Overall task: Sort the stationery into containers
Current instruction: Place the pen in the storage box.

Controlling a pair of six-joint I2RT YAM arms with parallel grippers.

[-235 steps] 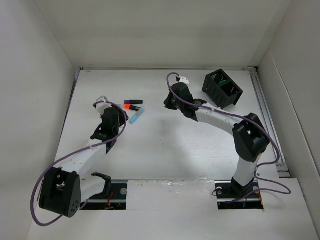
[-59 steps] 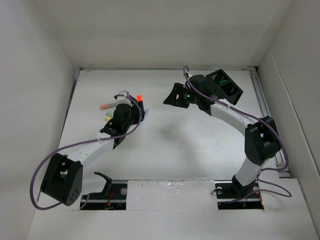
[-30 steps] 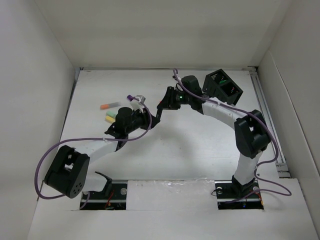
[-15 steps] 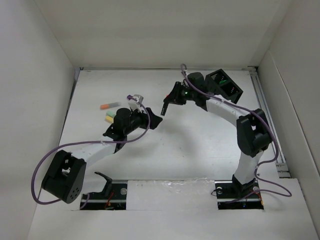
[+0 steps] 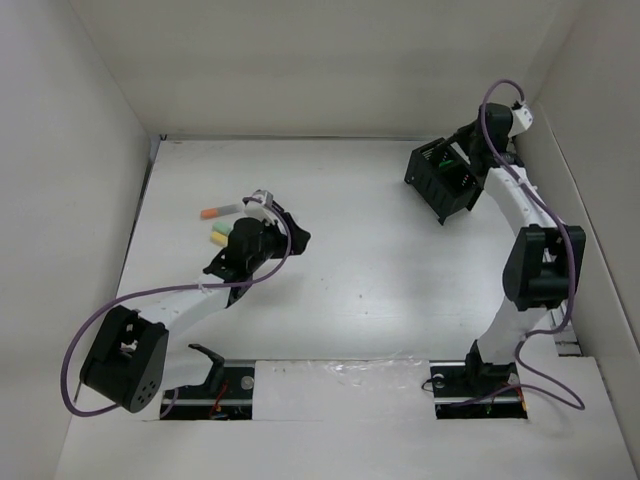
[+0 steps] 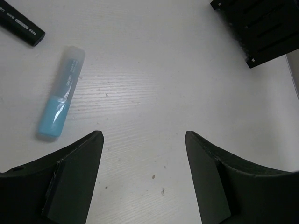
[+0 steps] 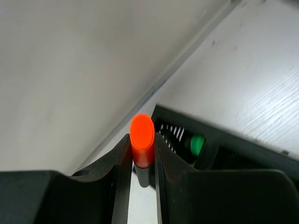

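A: Right pincer [image 7: 141,158]?
B: Clenched on the orange-capped marker [image 7: 142,133], cap end toward the wrist camera, held in the air. Just below it is the box [image 7: 233,154], with a green cap [image 7: 197,142] inside one compartment.
A: Step?
B: Drop-off, I'd say. The marker hangs by the box's edge and isn't in yet. Next it needs lining up over a compartment, lowering a bit, then letting go. Can't tell which compartment it's over.
A: Left pincer [image 6: 144,140]?
B: Released, nothing between the fingers, hovering over bare tabletop [image 6: 154,84]. The blue highlighter [image 6: 60,93] lies near, off to one side, with a black marker [image 6: 21,29] beyond it.
A: More to sort?
B: In the top view, a loose orange marker [image 5: 218,211] and yellow-green items [image 5: 220,232] lie beside the left arm, well apart from the box. The blue highlighter is probably the left's next pick: swing over, straddle it, close.
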